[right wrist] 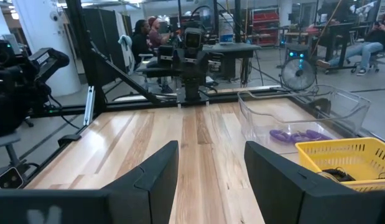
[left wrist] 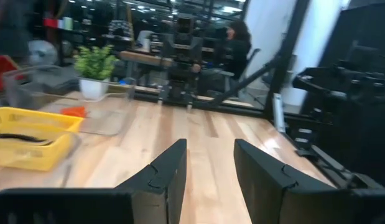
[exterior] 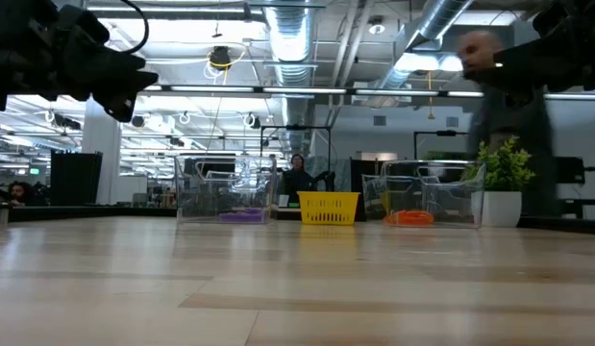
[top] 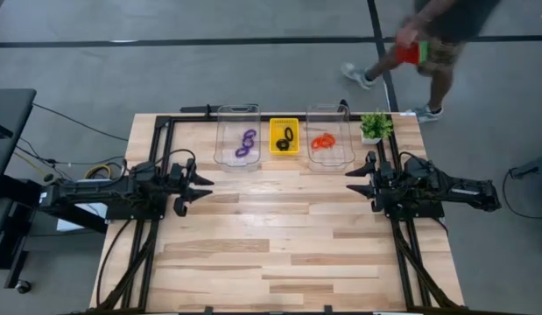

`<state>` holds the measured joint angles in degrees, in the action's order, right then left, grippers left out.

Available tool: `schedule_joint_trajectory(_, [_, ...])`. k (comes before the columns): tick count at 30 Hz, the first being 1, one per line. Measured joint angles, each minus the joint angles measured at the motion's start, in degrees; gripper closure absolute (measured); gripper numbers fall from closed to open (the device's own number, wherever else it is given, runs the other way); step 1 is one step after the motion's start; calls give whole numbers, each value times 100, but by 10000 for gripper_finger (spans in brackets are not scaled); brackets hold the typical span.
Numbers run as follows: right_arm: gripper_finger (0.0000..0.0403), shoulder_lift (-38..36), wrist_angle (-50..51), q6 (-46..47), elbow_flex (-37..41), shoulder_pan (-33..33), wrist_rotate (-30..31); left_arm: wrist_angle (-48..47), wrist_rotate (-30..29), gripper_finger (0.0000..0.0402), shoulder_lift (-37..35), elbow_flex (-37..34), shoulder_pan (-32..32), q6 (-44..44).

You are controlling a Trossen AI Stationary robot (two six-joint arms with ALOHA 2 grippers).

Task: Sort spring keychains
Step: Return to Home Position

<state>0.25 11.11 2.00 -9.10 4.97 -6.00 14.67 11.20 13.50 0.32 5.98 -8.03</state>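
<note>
Left gripper [left wrist: 209, 144] and right gripper [right wrist: 211, 149] hang empty, partly open, well apart from the spring keychains [top: 245, 143]; a passing person [top: 432, 44] jolting the table [top: 279, 254] seems the only risk

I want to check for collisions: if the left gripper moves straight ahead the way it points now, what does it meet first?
Only bare table lies ahead of the left gripper; the bins stand aside. The right gripper across the table is probably first, though the line may pass beside it.
</note>
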Motion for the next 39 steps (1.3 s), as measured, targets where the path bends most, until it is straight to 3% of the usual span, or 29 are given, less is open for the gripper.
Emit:
schedule_joint_trajectory(13, [226,2,2,0,0,0,1,29,2,271,15,0,-1060,2])
schedule_joint_trajectory(39, [227,2,3,0,0,-2,0,86,2,271,-612,2,-1093,2])
